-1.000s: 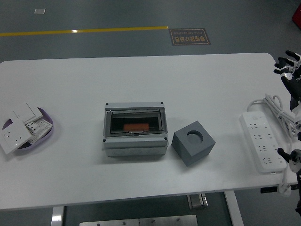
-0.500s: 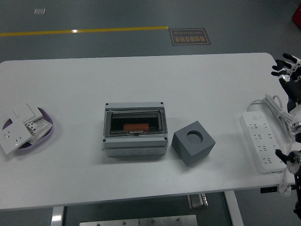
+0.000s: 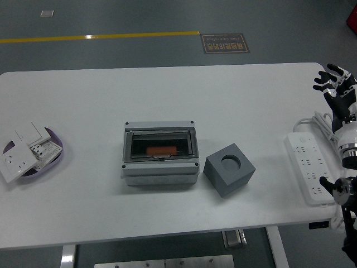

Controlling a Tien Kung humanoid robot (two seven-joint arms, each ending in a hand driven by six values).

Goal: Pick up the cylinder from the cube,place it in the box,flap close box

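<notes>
Orange cylinder (image 3: 160,151) dim behind box (image 3: 160,173) lid.

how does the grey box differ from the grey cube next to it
The box is light grey, wide and low; the cube is darker grey and compact. The box has a see-through lid with something orange behind it; the cube has a round hole in its top, with no cylinder in it. The box sits square to the table edge; the cube is turned at an angle. Both rest on the white table.

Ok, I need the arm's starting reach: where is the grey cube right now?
In the head view the grey cube sits right of centre near the table's front edge, just right of the grey box and well left of the white power strip.
</notes>
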